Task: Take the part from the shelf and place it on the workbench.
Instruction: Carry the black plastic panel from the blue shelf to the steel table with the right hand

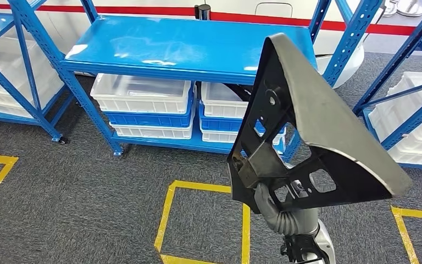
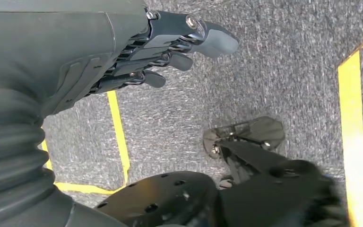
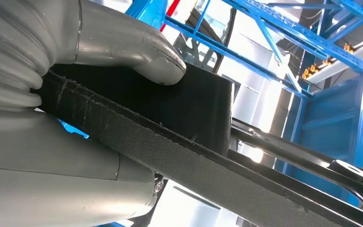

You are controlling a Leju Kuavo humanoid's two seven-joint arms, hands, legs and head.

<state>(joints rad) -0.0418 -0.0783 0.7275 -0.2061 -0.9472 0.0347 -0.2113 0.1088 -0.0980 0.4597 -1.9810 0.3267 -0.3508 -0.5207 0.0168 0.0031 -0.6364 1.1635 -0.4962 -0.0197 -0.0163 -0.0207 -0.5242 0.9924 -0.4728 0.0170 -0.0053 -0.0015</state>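
A large dark triangular part (image 1: 307, 126), with a grey curved face and a black frame with holes, stands upright in front of me, held from below by my right hand (image 1: 269, 203). In the right wrist view the thumb (image 3: 127, 42) presses on the part's black edge (image 3: 189, 156) with the palm under it. The part is clear of the blue shelf (image 1: 187, 44) behind it. My left hand (image 2: 142, 52) hangs over the grey carpet with its fingers loosely curled and nothing in them.
The blue shelf rack holds white and blue bins (image 1: 143, 99) on its lower level. More blue racks with white bins stand at the left (image 1: 11, 71) and right (image 1: 412, 121). Yellow tape lines (image 1: 167, 214) mark the grey carpet.
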